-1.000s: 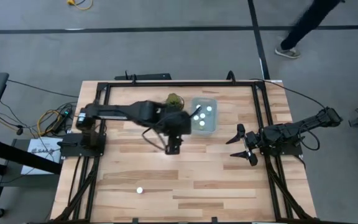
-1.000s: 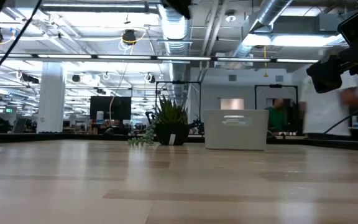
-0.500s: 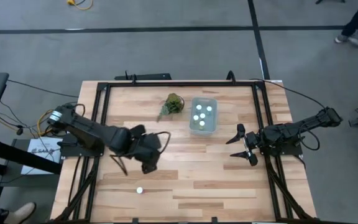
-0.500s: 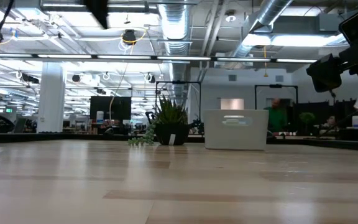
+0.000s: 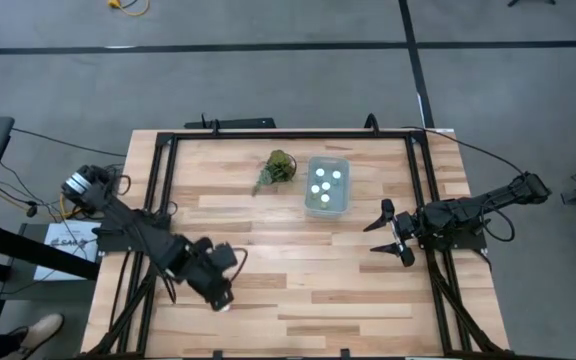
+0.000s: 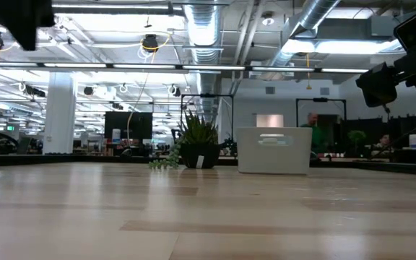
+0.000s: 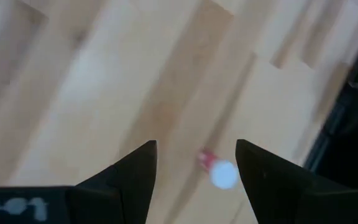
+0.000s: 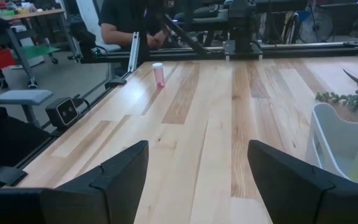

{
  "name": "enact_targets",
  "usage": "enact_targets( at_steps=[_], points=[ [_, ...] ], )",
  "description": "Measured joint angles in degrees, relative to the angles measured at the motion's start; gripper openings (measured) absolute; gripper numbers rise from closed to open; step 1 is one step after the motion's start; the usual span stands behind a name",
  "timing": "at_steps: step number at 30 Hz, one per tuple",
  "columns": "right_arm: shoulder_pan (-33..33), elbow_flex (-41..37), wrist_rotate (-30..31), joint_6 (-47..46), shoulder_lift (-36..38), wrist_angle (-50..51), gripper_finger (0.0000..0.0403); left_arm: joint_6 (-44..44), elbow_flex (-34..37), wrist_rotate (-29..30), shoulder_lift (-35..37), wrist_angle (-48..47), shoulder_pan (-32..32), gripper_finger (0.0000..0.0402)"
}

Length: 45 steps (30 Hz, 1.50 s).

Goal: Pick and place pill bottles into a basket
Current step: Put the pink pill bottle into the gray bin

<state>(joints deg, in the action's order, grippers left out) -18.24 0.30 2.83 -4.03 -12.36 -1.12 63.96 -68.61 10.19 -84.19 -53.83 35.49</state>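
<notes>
Left end effector point(image 5: 220, 297) | parted | over lone pill bottle point(image 7: 224, 175)

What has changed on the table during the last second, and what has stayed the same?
The left gripper swung away from the basket, across the table to the front-left, and now hangs open over the lone pill bottle. Nothing was gripped. The right gripper, the basket with its bottles and the plant sprig stayed in place.
</notes>
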Motion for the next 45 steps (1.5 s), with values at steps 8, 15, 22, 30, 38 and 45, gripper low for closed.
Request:
enact_targets(
  at_steps=[8,15,22,30,38,45],
  points=[
    [0.0,0.0,0.03,-0.02,0.0,-0.01,0.027,5.64,0.16,-2.73,-5.15,3.72,6.02,0.0208],
    [0.0,0.0,0.07,-0.5,0.0,-0.01,0.027,6.73,0.16,-3.99,-8.63,4.59,7.01,0.0208],
    [0.02,0.0,0.09,-0.52,0.0,-0.01,0.027,5.96,0.14,-3.43,-8.76,4.82,7.15,0.0208],
    [0.01,0.0,0.2,-0.5,0.0,-0.03,0.027,4.63,0.14,-4.9,-12.23,5.56,7.05,0.0208],
    [0.0,0.0,0.24,-0.52,0.0,-0.03,0.027,4.48,0.14,-3.63,-13.48,7.05,7.12,0.0208],
    [0.01,0.0,0.22,-0.52,0.0,-0.05,0.027,3.82,0.2,-2.95,-14.94,6.42,6.92,0.0208]
  ],
)
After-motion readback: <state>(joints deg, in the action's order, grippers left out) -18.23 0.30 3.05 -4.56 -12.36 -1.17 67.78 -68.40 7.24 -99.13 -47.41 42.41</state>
